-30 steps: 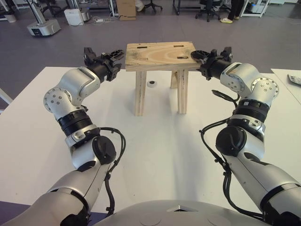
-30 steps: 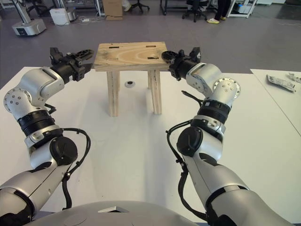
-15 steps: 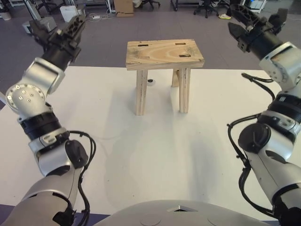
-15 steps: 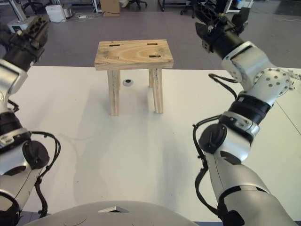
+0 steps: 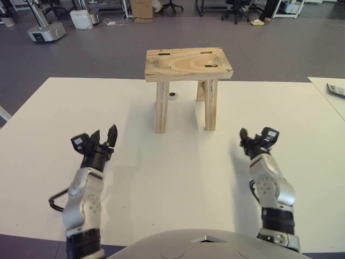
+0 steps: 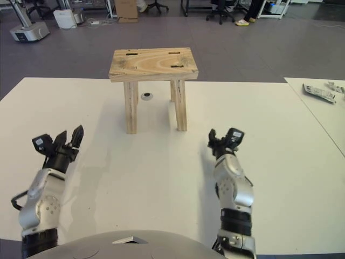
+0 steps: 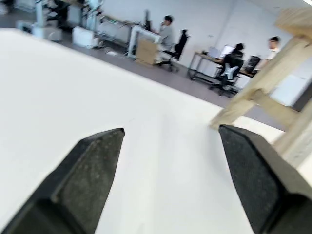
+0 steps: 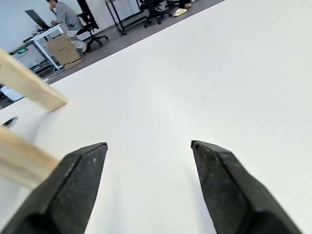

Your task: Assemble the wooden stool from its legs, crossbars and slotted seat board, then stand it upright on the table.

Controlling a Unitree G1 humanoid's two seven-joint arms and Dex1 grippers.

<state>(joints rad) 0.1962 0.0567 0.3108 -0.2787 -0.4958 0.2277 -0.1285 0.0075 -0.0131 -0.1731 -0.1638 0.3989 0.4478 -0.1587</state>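
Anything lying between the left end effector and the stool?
No. The left eye view shows only bare table between the left end effector and the stool.

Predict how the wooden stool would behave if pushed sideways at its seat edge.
The wooden stool is probably stiff: solid board on thick legs. Pushed high, it may tip rather than slide: the board overhangs its legs. Bare wood probably isn't slippery.

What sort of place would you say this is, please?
Likely a robotics lab or workshop: a white table holding the stool, office chairs on the grey floor behind, and a machine base far left.
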